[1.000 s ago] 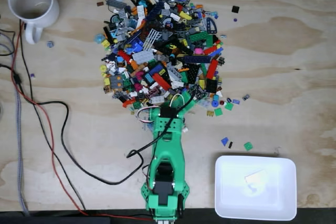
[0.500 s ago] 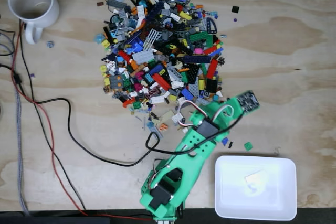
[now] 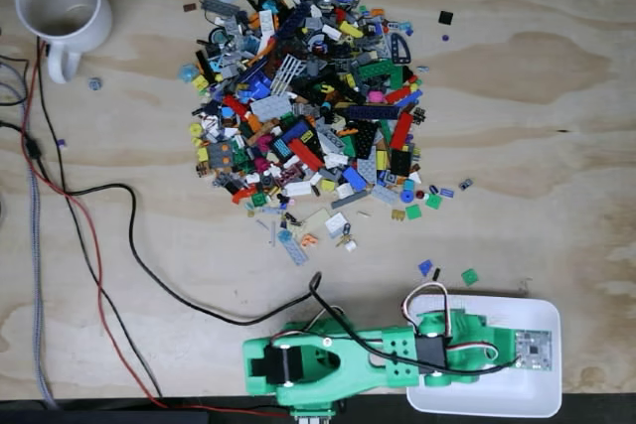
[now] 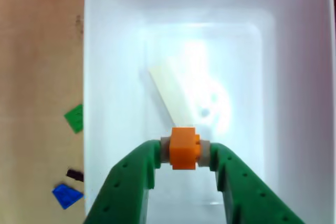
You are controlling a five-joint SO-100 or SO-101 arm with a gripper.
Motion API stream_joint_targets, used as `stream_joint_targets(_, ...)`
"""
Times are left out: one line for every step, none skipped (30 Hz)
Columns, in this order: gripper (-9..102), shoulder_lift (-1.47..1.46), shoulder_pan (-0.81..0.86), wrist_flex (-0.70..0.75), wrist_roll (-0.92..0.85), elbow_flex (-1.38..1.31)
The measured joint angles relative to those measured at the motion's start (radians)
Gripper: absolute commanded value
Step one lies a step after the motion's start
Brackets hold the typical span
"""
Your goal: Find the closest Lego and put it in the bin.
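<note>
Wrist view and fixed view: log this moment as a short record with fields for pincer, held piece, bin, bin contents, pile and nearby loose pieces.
pincer: green, shut on an orange Lego, over the bin
bin: white tray, lower right in the fixed view
bin contents: one pale flat piece
pile: mixed Lego heap on the wood table
nearby loose pieces: green tile, blue piece, beside the bin

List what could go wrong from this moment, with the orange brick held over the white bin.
1. The orange brick sits pinched between the end effector fingertips; it could stick to one finger on opening and miss a clean drop.
2. It may bounce off the pale flat piece already lying in the white bin.
3. Swinging back toward the Lego pile, the arm could drag the black cable looped beside its base.
</note>
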Motion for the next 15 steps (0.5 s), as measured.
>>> stream_joint_targets(19, 0.005, 0.006, -0.012, -0.008, 0.012)
stream_joint_targets(22, 0.009, 0.008, -0.023, -0.014, 0.018)
stream_joint_targets(22, 0.014, 0.009, -0.034, -0.015, 0.021)
stream_joint_targets(22, 0.018, 0.011, -0.044, -0.015, 0.021)
stream_joint_targets(22, 0.021, 0.012, -0.058, -0.015, 0.021)
stream_joint_targets(22, 0.023, 0.011, -0.075, -0.014, 0.021)
stream_joint_targets(22, 0.023, 0.003, -0.091, -0.003, 0.021)
stream_joint_targets(22, 0.023, -0.014, -0.101, 0.008, 0.020)
stream_joint_targets(22, 0.023, -0.038, -0.101, 0.020, 0.014)
stream_joint_targets(22, 0.023, -0.072, -0.101, 0.037, 0.000)
stream_joint_targets(22, 0.026, -0.115, -0.098, 0.051, -0.014)
stream_joint_targets(22, 0.035, -0.170, -0.094, 0.067, -0.028)
stream_joint_targets(22, 0.048, -0.233, -0.081, 0.084, -0.037)
stream_joint_targets(22, 0.067, -0.305, -0.063, 0.095, -0.041)
stream_joint_targets(22, 0.087, -0.387, -0.046, 0.110, -0.043)
